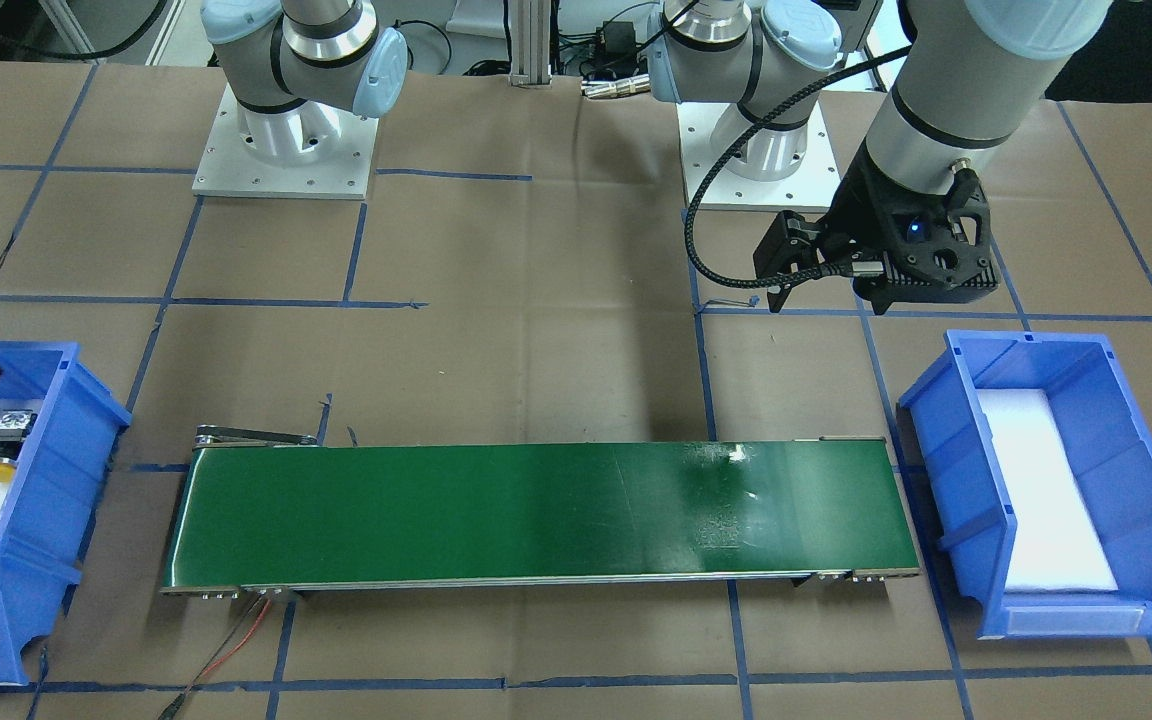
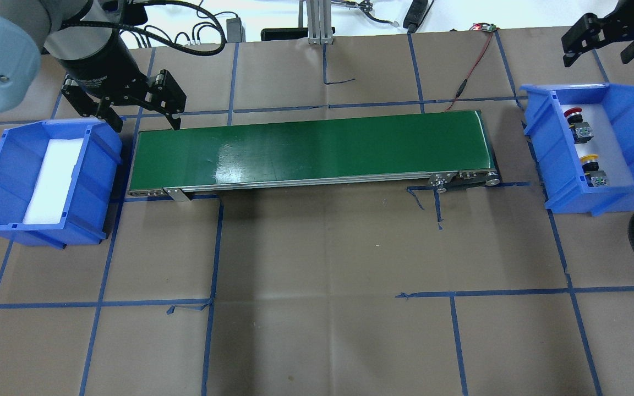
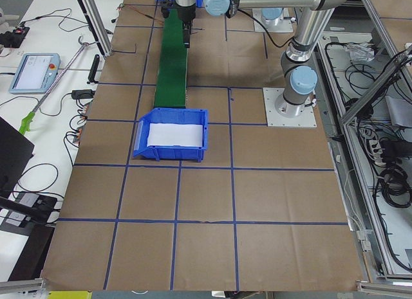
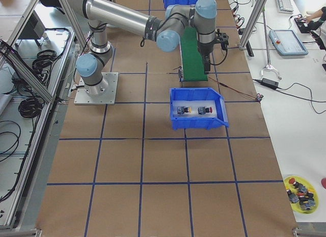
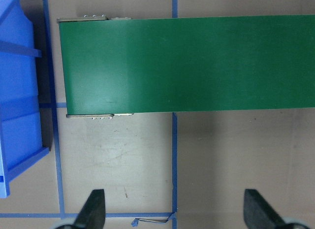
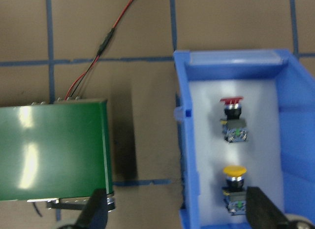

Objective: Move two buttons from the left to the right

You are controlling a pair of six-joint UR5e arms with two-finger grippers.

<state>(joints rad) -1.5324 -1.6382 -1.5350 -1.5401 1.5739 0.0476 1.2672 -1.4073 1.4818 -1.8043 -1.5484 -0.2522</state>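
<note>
Blue plastic walls of the right bin (image 2: 540, 143), at the robot's right end of the green conveyor belt (image 2: 317, 148), enclose both buttons. They lie on their sides on a white foam liner, in line and apart from each other. The red button (image 2: 577, 122) is farther from the robot and the yellow button (image 2: 593, 169) is nearer. Each has its long axis running along the foam strip, across the table's depth, with the mushroom cap pointing away from the robot and the square rear block toward it.

The right gripper (image 2: 596, 58) hangs in the air near that bin, its fingers spread wide, gripping nothing and touching neither button. The left gripper (image 2: 143, 118) hovers by the belt's opposite end, fingers likewise spread and empty, beside the left bin (image 2: 105, 146), which is also lined with white foam.
</note>
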